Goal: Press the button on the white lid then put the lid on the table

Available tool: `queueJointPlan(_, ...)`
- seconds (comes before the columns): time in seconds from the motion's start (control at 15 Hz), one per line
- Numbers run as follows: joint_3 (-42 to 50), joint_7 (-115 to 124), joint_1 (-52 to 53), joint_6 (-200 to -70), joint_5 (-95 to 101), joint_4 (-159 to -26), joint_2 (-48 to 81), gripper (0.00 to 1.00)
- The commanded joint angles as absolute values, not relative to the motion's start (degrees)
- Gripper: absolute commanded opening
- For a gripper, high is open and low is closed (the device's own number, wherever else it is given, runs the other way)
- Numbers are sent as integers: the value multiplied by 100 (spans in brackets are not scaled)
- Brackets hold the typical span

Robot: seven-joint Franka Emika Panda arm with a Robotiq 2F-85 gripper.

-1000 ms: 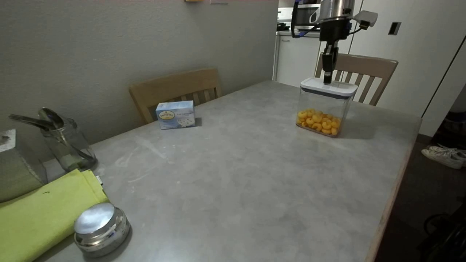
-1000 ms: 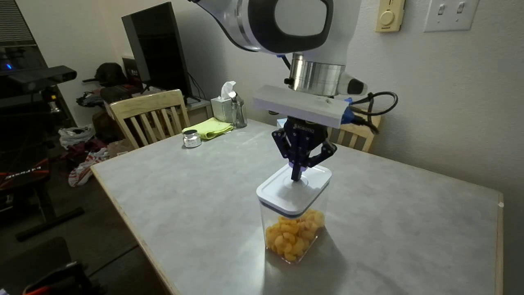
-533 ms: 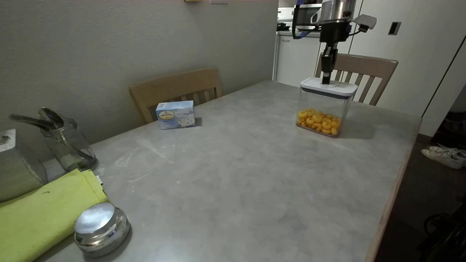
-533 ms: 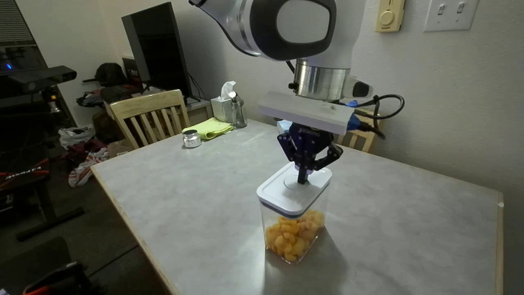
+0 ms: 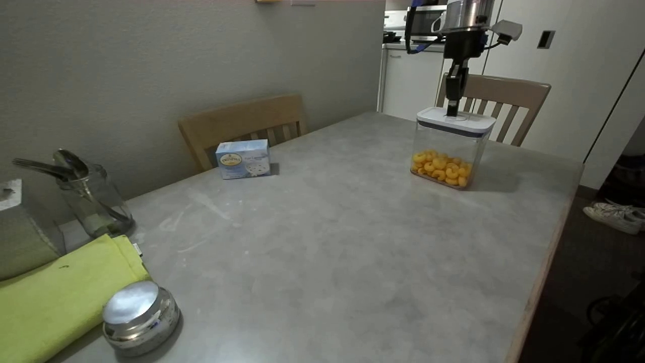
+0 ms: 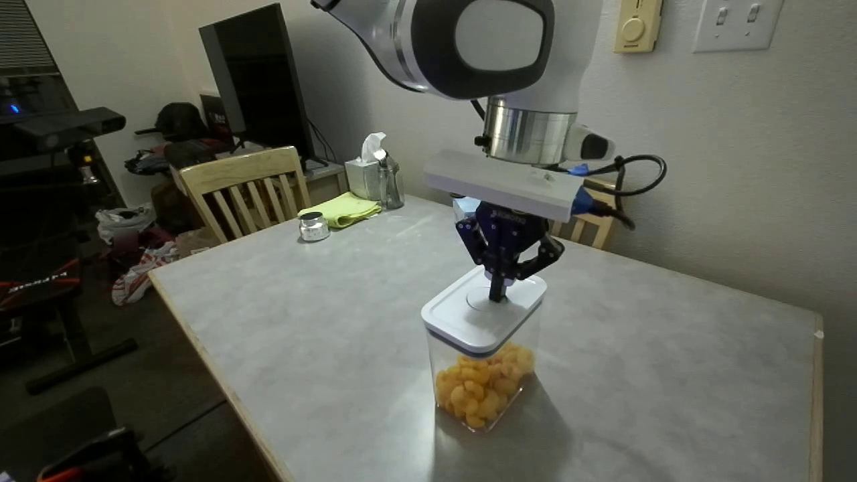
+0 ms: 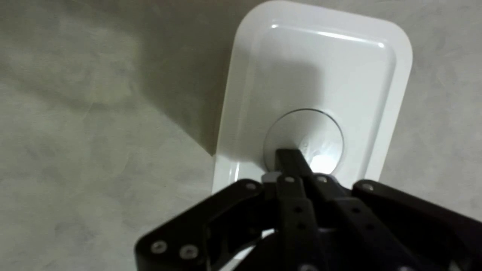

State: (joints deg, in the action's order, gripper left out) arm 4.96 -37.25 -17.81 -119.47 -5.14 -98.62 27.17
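Two fingers (image 7: pixel 290 162) meet on the gripper (image 6: pixel 497 294), holding nothing, ending at the button (image 6: pixel 479 298), right of its centre in an exterior view; contact I cannot tell. The lid (image 6: pixel 458 319) below caps the jar (image 6: pixel 442 356), long axis near-left to far-right; pressing straight down should do.

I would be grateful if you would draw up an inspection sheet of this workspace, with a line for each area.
Surface: grey table, pale smears near the cutlery jar.
Job's things: white lid seated on a clear container of yellow pieces; round button at the lid's middle.
Clutter: tea box, yellow cloth, metal jar, tissue box.
Gripper: shut, fingertips at the button; whether they press it cannot be told.
Cables: black cables loop beside the arm, above the table.
Surroundings: wooden chairs, dark screen, shoes on the floor.
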Motion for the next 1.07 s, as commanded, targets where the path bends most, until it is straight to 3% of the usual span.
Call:
queueJointPlan(0.0, 427, -3796, -1837, -12085, -577, -9933, 2719, 0)
queueJointPlan(1.0, 463, -3594, -1807, -12160, -585, -10275, 2255, 0)
